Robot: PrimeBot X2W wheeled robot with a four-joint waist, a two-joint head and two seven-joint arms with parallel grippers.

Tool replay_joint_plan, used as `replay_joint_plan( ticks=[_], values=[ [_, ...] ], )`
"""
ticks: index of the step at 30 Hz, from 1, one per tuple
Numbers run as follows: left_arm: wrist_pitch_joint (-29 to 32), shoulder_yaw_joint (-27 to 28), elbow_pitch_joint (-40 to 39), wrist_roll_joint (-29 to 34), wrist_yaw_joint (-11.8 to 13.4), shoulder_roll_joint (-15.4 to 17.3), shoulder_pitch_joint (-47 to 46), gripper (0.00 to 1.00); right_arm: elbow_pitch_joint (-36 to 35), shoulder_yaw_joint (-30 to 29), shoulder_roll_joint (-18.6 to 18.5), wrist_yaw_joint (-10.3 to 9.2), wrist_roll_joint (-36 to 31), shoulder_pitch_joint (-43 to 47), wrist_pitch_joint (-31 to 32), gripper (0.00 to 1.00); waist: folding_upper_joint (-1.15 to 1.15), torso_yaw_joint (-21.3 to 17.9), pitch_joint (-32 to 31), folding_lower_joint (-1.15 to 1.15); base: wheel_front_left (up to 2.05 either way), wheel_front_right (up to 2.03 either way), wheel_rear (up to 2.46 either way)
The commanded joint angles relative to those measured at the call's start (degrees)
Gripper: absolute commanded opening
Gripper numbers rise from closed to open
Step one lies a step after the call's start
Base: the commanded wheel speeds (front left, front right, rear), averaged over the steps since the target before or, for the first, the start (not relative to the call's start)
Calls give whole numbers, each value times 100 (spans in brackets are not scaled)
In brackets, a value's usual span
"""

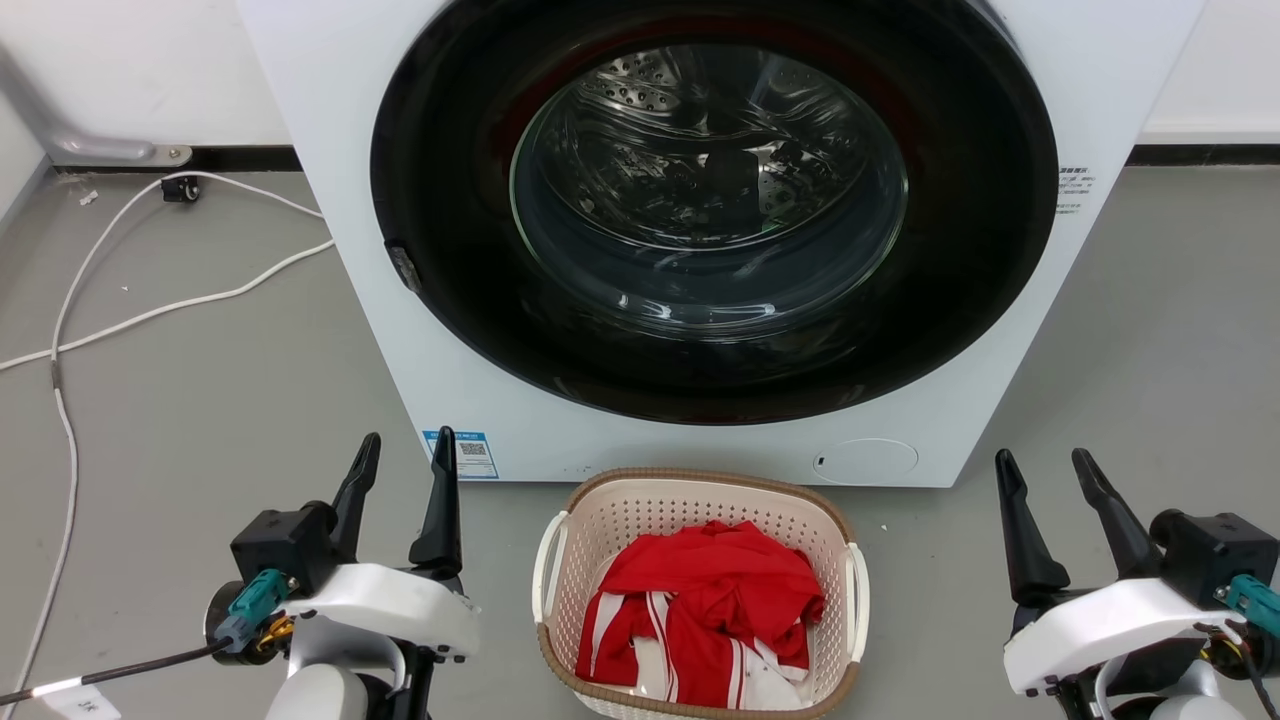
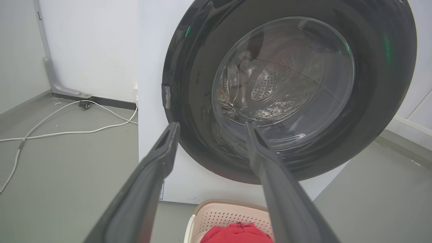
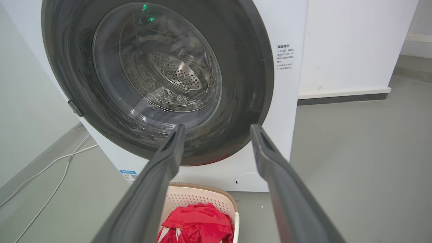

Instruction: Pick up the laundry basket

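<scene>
Pre-reach: my left gripper (image 1: 408, 440) and right gripper (image 1: 1042, 458) hang spread and empty either side of the laundry basket (image 1: 640, 525), on the floor (image 1: 200, 400) just before the washer (image 1: 1000, 400), red clothes (image 1: 720, 590) inside; next, I judge, each must drop inward to a white side handle (image 1: 545, 565).
</scene>
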Motion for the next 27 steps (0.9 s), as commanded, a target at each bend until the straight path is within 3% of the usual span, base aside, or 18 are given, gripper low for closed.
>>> replay_joint_plan(
  ticks=[1,27],
  values=[
    [-51,12,-14,134,33,35,-160,100,-76,-5,5,-2,-150,22,-1,100,0,-1,6,0,0,0,0],
    [-336,-83,82,1171,67,74,-145,100,-162,2,9,-2,-1281,154,-137,100,0,16,41,0,0,0,0]
  ],
)
